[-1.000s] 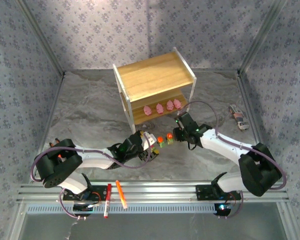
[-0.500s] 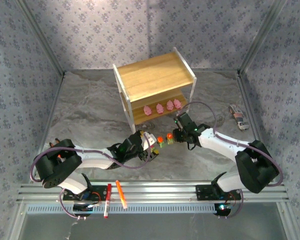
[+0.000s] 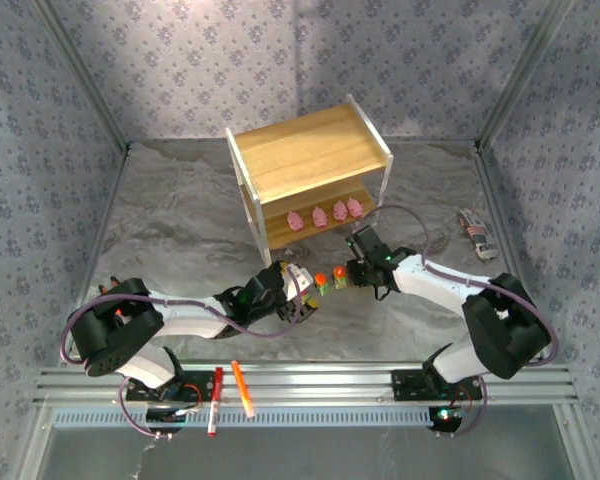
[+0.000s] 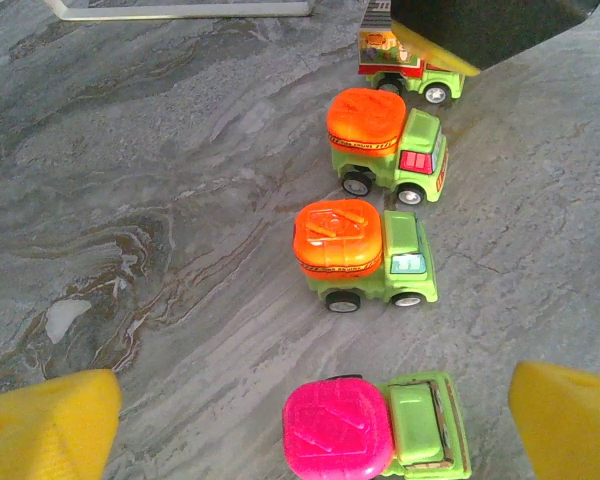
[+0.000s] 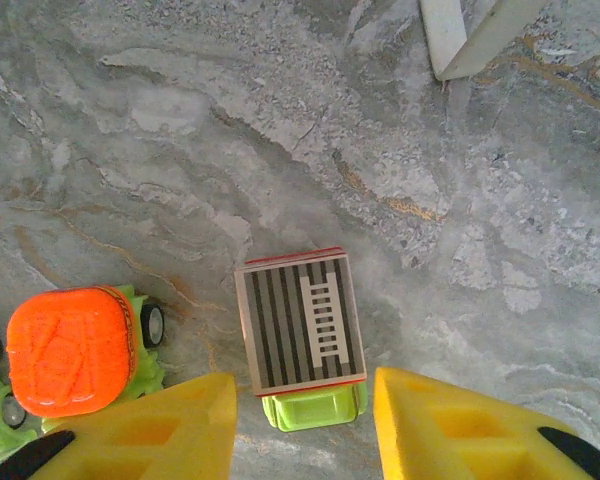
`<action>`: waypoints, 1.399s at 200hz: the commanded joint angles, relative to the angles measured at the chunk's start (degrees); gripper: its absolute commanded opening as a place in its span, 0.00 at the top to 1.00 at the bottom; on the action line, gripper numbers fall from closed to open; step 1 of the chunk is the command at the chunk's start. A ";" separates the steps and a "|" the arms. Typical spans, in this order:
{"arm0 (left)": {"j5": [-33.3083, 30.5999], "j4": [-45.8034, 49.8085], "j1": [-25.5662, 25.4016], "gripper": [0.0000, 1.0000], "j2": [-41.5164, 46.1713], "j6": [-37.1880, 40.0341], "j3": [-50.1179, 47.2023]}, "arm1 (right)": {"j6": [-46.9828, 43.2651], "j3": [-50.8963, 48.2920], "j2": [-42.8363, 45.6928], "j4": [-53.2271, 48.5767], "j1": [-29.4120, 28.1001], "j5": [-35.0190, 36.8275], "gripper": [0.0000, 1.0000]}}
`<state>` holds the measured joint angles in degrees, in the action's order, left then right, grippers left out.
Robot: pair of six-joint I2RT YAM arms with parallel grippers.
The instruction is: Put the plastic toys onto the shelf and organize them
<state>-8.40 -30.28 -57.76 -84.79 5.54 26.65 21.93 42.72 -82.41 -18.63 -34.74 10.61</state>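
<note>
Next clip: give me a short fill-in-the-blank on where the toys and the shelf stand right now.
1. The four pink figures stand on the shelf's ____ board.
2. Between the magenta-topped truck and the striped-top truck stand ____ orange-topped trucks.
3. The right gripper has its fingers on either side of the ____-top truck.
Missing words: lower; two; striped.

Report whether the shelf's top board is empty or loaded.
Empty. The shelf's top board shows bare wood; the four pink figures stand on the lower board.
</note>
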 commanded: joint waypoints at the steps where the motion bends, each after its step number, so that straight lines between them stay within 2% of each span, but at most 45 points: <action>1: -1.37 -2.13 0.28 0.01 0.77 0.92 -0.39 | -1.02 1.53 -0.80 0.09 0.38 -0.50 0.58; 121: -1.53 -2.15 0.28 0.00 0.53 1.02 -0.29 | -1.72 2.28 -3.65 1.53 0.77 -1.13 0.58; 207: -1.68 -1.97 0.28 0.00 0.20 1.10 -0.11 | -2.51 4.10 -4.73 2.18 1.09 -0.58 0.53; 280: -1.71 -1.89 0.28 0.00 0.07 1.05 0.06 | -3.16 4.36 -5.83 1.27 1.47 -0.86 0.57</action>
<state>-8.40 -30.28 -57.76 -84.79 5.56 26.65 19.94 46.24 -87.48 -16.21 -33.65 9.61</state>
